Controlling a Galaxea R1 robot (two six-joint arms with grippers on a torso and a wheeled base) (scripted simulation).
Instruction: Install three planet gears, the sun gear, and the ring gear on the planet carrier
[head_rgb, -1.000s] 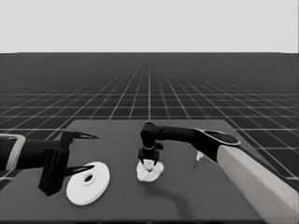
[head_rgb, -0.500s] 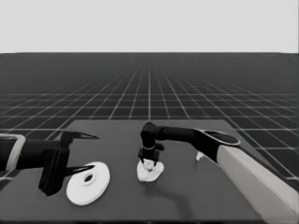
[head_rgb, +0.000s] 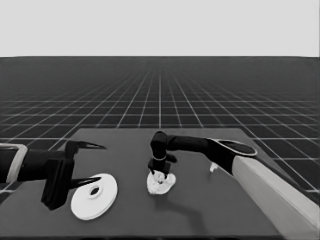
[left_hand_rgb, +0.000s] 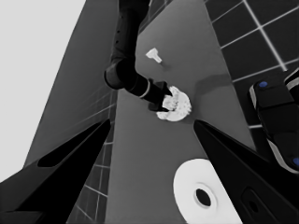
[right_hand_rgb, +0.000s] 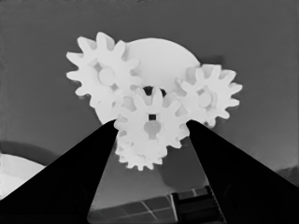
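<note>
- Four gears appear in the right wrist view: two planet gears (right_hand_rgb: 103, 74) (right_hand_rgb: 206, 96) seated on the smaller round part (right_hand_rgb: 161, 58), a third partly hidden below, and a middle gear (right_hand_rgb: 151, 126) between the right gripper's (right_hand_rgb: 151, 140) fingers (right_hand_rgb: 93, 168), which close on its flanks.
- Smaller round part (head_rgb: 161, 183) with its gears lies near the middle of the table (head_rgb: 200, 215); the right gripper (head_rgb: 159, 170) stands directly over it.
- Step in hand, as judged: seating the sun gear at the centre. It sits slightly off the centre hole, so the teeth must mesh with all three planets before the fingers part.
- Larger round part (head_rgb: 94, 196) lies flat towards the table's left end, not yet mounted.
- Left gripper (head_rgb: 90, 164) waits over that end, fingers spread, holding nothing.
- One thin white piece (head_rgb: 213, 167) lies apart, towards the table's right edge.
</note>
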